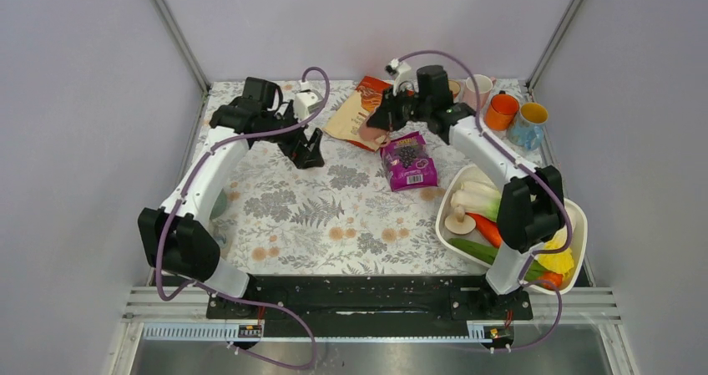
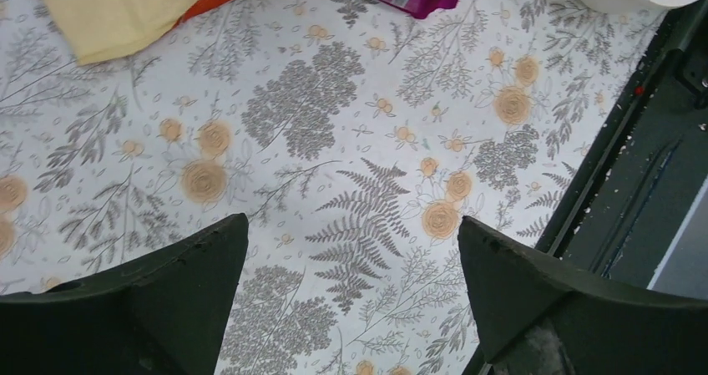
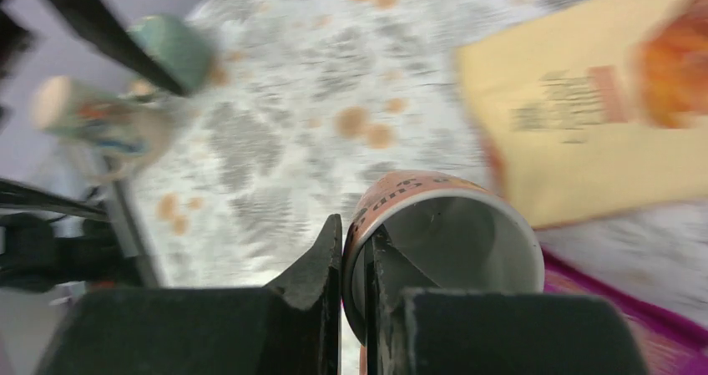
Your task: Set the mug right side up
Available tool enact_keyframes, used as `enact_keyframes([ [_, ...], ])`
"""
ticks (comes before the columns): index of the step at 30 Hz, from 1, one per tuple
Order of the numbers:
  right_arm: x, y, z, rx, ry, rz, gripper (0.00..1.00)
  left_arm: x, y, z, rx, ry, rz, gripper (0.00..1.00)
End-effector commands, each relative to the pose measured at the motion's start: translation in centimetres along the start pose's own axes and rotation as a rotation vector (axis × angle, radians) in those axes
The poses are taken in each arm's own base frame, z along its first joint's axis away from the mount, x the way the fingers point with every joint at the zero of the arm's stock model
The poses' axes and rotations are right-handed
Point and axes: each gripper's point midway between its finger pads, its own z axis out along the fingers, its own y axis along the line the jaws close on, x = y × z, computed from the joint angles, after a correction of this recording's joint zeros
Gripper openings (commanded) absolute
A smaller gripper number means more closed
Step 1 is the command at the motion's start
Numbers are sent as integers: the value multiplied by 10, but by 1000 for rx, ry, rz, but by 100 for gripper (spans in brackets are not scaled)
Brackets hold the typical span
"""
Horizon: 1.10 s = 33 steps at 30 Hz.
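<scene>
The orange-printed mug looks ceramic, its white inside smooth and glossy. The counter wears a matt floral-printed cloth. The purple plastic snack pouch shines, and the left hand is matt black plastic.

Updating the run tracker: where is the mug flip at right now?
Done: right claw is shut on the mug rim, one finger inside, one outside. In hand: the mug, its mouth facing the wrist camera; the view is blurred, so its tilt is unclear. To do: set it standing mouth-up on the table and release. Left claw is open, holding nothing.
</scene>
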Motion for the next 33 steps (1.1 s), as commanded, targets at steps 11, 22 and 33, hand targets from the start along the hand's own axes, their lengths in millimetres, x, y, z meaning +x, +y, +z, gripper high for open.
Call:
enact_keyframes([
  [11, -77, -246, -90, 674, 342, -679, 0, 46, 47, -17, -169, 137, -36, 99],
  [22, -46, -328, -83, 647, 350, -592, 0, 72, 66, -7, -199, 244, -55, 99],
  [33, -12, -330, -56, 519, 356, -527, 0, 79, 75, -5, -215, 273, -65, 99],
])
